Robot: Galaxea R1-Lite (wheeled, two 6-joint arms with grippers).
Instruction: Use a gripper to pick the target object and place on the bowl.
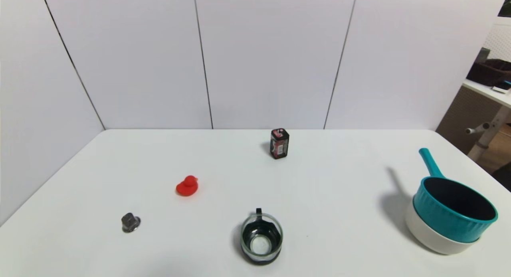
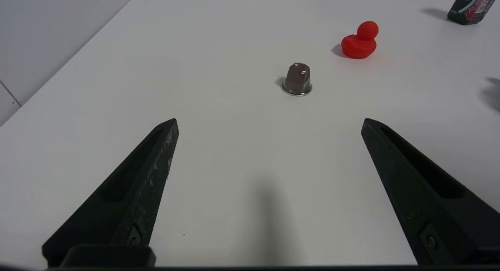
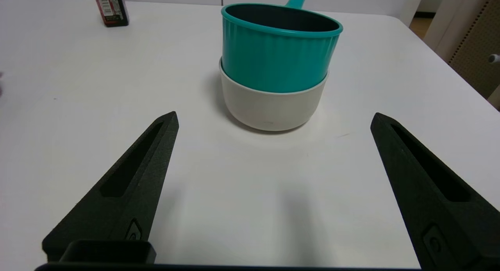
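- The teal saucepan (image 1: 455, 211) sits nested in the beige bowl (image 1: 435, 237) at the right side of the white worktop (image 1: 223, 169), close to the robot; its straight handle (image 1: 430, 163) points away toward the back wall.
- In the right wrist view the saucepan (image 3: 277, 56) stands upright inside the bowl (image 3: 269, 107), its ribbed wall rising above the bowl's rim.
- The right end effector (image 3: 273, 118) is released, its two fingers spread wide, near the bowl but apart from it, holding nothing.
- The left end effector (image 2: 269, 122) is likewise released and empty, at the worktop's left side, facing a small metal capsule (image 2: 297, 79) and a red toy duck (image 2: 360, 41) beyond it.
- A glass mug (image 1: 261, 239) stands at the near centre, a dark carton (image 1: 279, 143) farther back.
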